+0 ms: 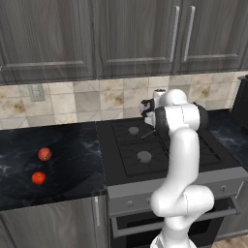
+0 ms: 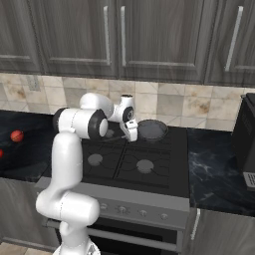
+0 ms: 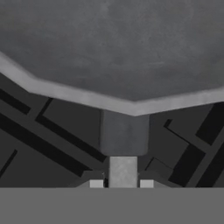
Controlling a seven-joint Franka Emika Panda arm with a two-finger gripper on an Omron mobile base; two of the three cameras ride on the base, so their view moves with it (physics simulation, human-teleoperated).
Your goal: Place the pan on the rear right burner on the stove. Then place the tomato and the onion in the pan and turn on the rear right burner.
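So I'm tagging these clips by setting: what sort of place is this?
A kitchen, rendered rather than real. A black gas stove with knobs and an oven door sits in a dark marble counter, with a tiled backsplash and grey wood cabinets above.

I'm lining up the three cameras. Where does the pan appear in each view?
Left base view: hidden behind the arm's white upper links; I cannot place it.
Right base view: pan at centre, over the stove's rear right, beside the backsplash.
Hand view: pan across the top half, handle running down to the tool.
Shared landmark: the black grates.
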